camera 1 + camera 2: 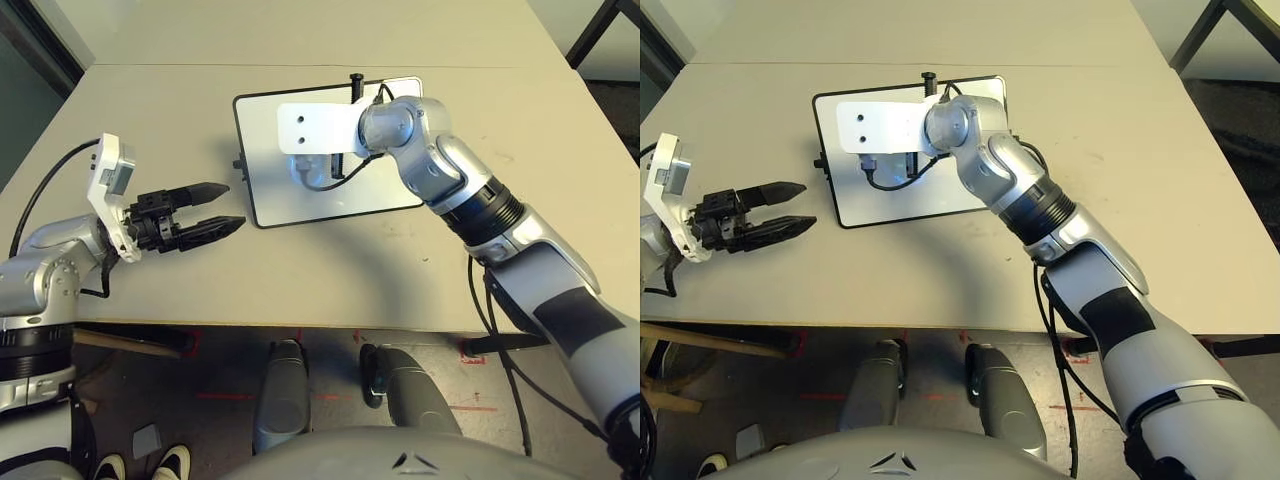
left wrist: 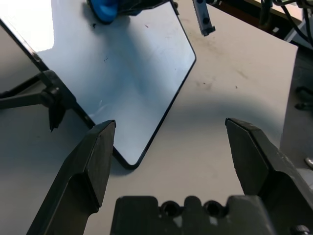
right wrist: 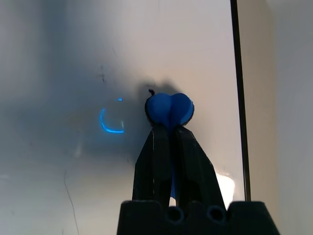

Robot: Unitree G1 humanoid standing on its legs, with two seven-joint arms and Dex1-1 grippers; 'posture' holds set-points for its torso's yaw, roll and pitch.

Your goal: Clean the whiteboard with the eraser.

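The whiteboard (image 1: 330, 195) is propped at a slant on the table, a little beyond its middle, with a thin black frame. My right arm reaches over it from the right, and its white wrist plate (image 1: 315, 128) covers the board's far left part. In the right wrist view my right gripper (image 3: 169, 129) is shut on the blue eraser (image 3: 168, 108), whose end presses on the board (image 3: 73, 58) beside a short blue curved mark (image 3: 110, 123). My left gripper (image 1: 235, 205) hovers open and empty over the table, just left of the board's near-left corner (image 2: 129, 161).
A black knob (image 1: 240, 165) sticks out of the board's left side and a black post (image 1: 355, 80) rises at its far edge. Bare beige table (image 1: 330, 270) stretches from the board to the front edge. A black cable (image 1: 480, 290) hangs from my right forearm.
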